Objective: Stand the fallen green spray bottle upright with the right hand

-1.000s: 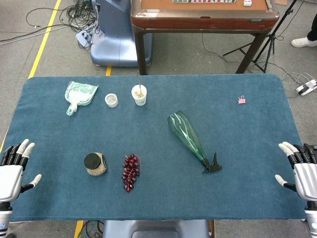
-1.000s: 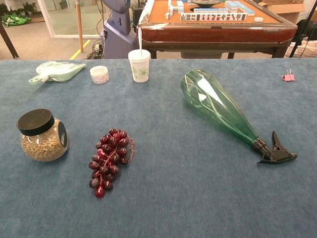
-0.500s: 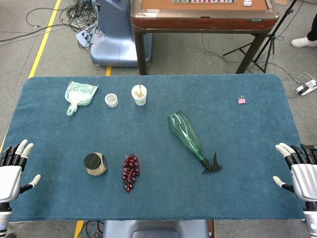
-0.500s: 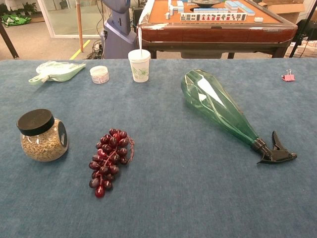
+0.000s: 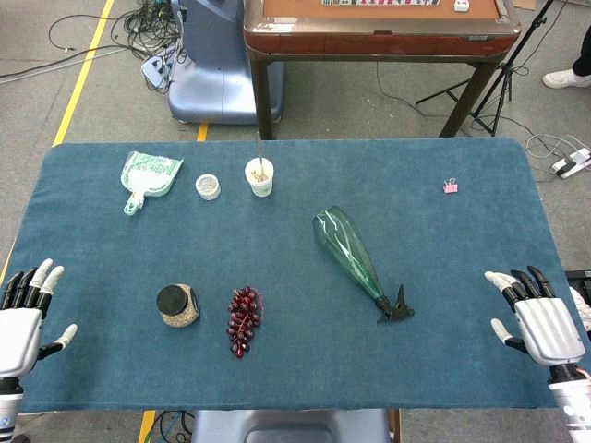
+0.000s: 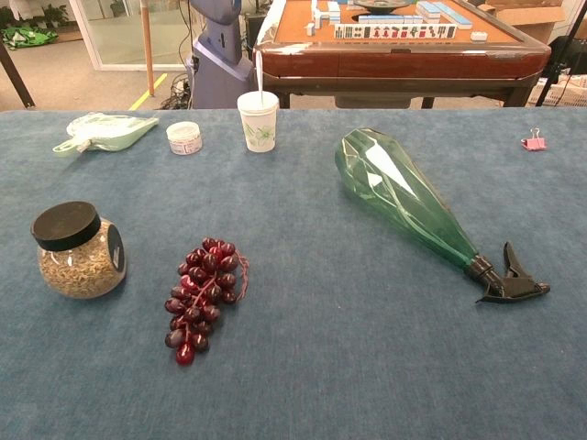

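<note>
The green spray bottle (image 5: 349, 249) (image 6: 404, 197) lies on its side near the middle of the blue table, its wide base toward the back and its black trigger nozzle (image 5: 398, 307) (image 6: 512, 280) toward the front right. My right hand (image 5: 540, 326) hovers open over the table's front right edge, fingers spread, well to the right of the nozzle and apart from it. My left hand (image 5: 23, 318) stays open at the front left edge, holding nothing. Neither hand appears in the chest view.
A jar with a black lid (image 5: 177, 305) and a bunch of dark red grapes (image 5: 245, 319) sit front left. At the back left are a paper cup (image 5: 259, 176), a small round tin (image 5: 208, 186) and a green dustpan (image 5: 149, 176). A pink clip (image 5: 451, 186) lies back right.
My right hand has moved left from the table's right edge toward the bottle. The left hand and the bottle have not moved.
</note>
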{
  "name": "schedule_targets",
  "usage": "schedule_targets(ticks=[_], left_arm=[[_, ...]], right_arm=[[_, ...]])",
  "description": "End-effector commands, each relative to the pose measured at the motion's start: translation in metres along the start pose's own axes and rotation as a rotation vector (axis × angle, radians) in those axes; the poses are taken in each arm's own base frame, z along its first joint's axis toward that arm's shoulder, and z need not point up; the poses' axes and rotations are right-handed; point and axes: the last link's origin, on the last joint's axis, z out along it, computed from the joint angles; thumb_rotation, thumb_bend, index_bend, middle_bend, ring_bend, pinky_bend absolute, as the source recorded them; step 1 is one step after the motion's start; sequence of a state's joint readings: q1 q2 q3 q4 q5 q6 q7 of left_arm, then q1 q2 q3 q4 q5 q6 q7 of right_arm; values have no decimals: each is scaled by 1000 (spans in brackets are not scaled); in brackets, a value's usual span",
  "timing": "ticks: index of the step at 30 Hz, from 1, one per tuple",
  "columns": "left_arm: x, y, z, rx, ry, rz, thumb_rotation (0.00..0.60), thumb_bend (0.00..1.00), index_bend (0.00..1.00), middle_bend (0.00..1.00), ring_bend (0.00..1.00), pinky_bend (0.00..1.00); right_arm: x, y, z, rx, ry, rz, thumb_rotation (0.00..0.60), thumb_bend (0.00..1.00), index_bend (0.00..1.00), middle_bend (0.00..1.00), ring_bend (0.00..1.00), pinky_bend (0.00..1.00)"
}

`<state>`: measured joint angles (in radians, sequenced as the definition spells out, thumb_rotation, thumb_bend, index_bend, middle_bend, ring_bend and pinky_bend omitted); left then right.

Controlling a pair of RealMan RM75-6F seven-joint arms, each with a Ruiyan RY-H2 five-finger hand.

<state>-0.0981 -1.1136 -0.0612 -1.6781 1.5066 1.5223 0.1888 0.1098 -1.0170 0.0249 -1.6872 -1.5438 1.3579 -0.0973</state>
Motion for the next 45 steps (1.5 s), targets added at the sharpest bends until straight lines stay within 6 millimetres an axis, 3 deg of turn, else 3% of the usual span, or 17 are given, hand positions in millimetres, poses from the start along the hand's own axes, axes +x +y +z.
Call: schedule_targets(ticks=[1,25,35,45], left_arm=[[0,0,0,-2,-3,2,600,242,0,0,0,0],[2,-6,-6,9,-24,12,600,243,0,0,0,0],[2,-9,-8,15,-28,9,600,242,0,0,0,0],[1,-14,-9,20,-25,4,600,242,0,0,0,0]], right_arm=[[-3,-9,12,40,-54,-8,600,380,193,254,117,93],[-44,-88,115,270,-304,19,600,327,188,227,117,94],[-60,-127,122,379,-359,5,600,327,186,227,117,94],[-62,-173,122,505,-356,28,600,329,180,215,117,94]])
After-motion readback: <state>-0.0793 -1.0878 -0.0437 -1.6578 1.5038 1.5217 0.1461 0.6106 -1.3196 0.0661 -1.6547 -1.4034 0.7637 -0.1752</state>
